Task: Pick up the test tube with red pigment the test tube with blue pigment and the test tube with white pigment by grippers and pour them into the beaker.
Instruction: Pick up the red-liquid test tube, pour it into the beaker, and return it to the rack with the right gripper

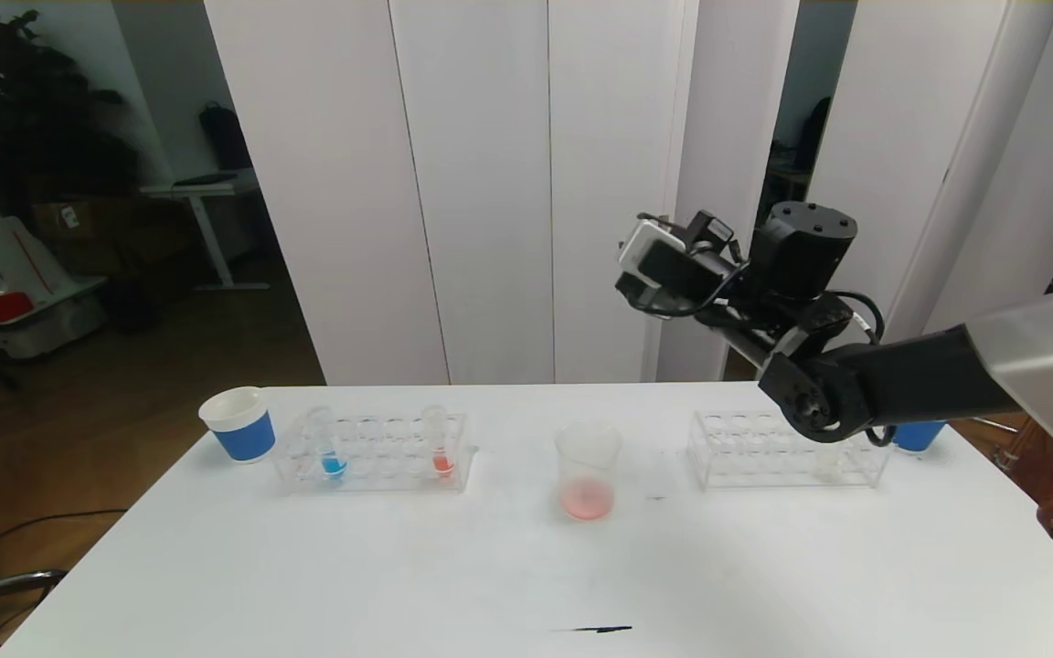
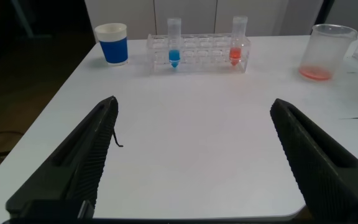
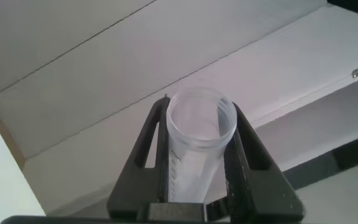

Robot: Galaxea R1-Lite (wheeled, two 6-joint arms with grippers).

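the beaker (image 1: 588,471) is sitting mid-table, pink liquid pooling inside. the right gripper (image 3: 199,155) is clamping an empty-looking tube (image 3: 197,140), raised beyond the right rack (image 1: 787,448) (light, slick, likely brittle; best held mid-barrel). the left gripper (image 2: 194,162) is hovering wide open, holding nothing.

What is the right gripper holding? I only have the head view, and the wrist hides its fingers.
Observer: A clear test tube, clamped in the right gripper, open mouth toward the wrist camera.
Operator: Any pigment inside?
Observer: None shows in the part I can see.
Operator: Where is the left gripper?
Observer: The left gripper is open above the table, facing the rack with the blue tube and red tube.
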